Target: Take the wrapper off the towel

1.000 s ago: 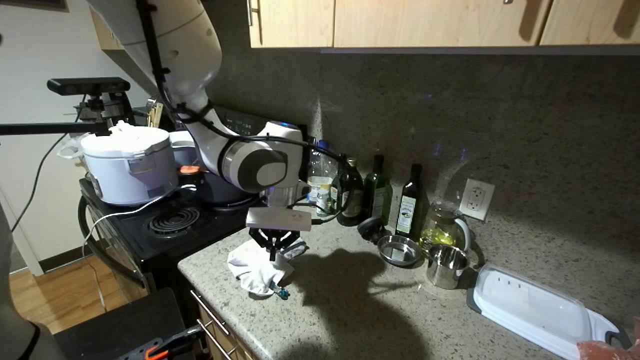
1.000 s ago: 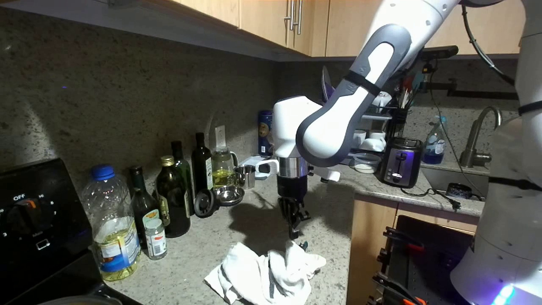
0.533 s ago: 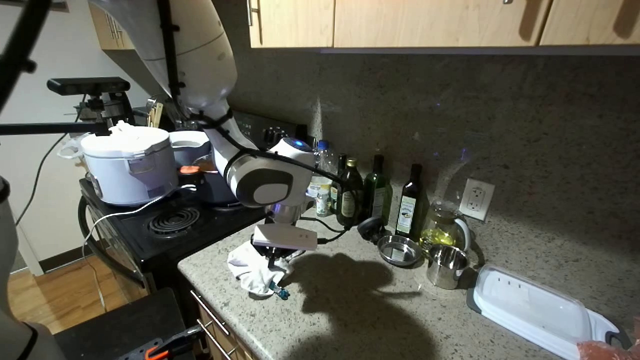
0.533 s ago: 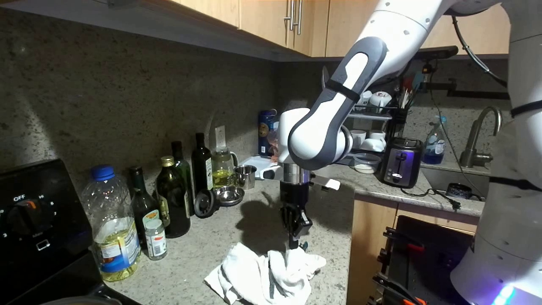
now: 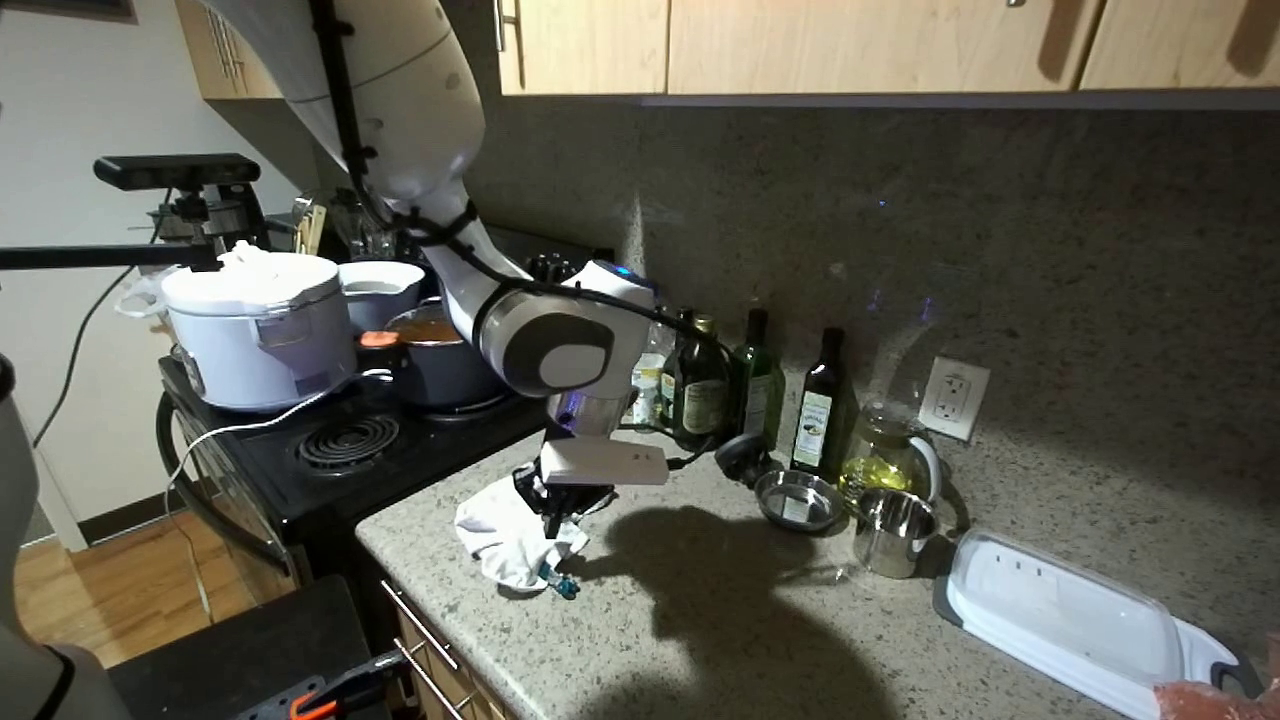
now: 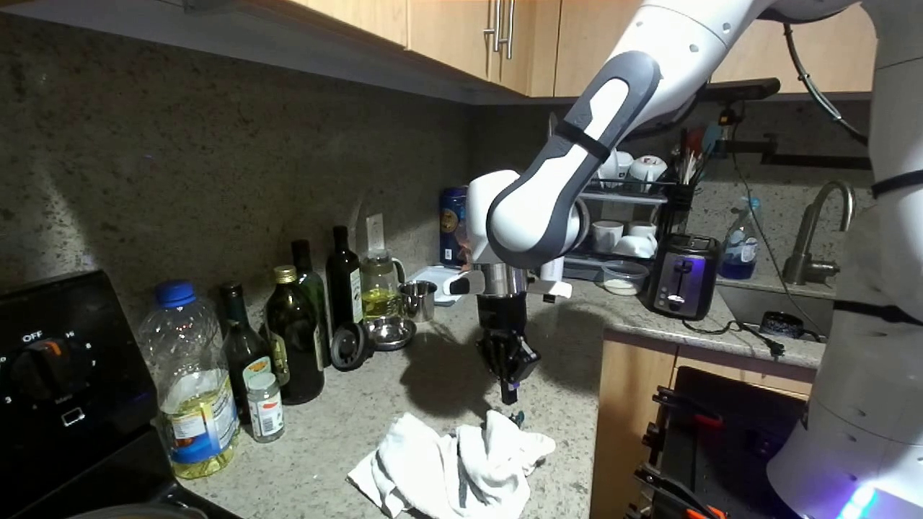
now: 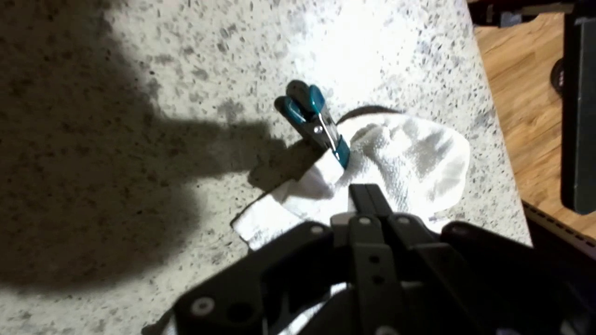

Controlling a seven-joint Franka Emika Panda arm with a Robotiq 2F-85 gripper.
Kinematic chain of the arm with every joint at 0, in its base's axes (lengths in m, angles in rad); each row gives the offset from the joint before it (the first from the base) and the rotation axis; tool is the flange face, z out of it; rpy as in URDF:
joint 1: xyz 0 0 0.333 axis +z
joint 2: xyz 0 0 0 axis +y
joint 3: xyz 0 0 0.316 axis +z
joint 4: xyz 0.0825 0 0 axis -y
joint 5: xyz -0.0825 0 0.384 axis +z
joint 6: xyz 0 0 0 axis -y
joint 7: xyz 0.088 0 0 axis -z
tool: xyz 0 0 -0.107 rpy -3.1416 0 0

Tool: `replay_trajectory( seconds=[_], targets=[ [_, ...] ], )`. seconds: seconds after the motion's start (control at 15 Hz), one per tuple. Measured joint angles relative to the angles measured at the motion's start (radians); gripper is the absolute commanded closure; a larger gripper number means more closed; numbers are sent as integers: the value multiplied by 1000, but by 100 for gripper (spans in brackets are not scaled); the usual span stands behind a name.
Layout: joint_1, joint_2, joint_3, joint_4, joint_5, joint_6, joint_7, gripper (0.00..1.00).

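Towel point(image 6: 433, 468): white, nubby cloth, lying bunched in soft folds on speckled counter point(image 7: 209, 56), near its edge
Clip point(image 7: 321, 128): metal, teal at both ends, handles splaying in a V, pinching towel
Gripper point(image 7: 365, 188): black, angular, hovering over towel, fingers pressing together
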Motion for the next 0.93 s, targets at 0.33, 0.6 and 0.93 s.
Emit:
replay_trajectory(
  seconds=[0.33, 0.6, 0.93],
  targets=[
    [-1, 55, -31, 107, -103, -201, -102, 100],
    [1, 152, -31, 185, -133, -215, -180, 100],
    [-1, 247, -31, 253, -141, -216, -237, 53]
  ],
)
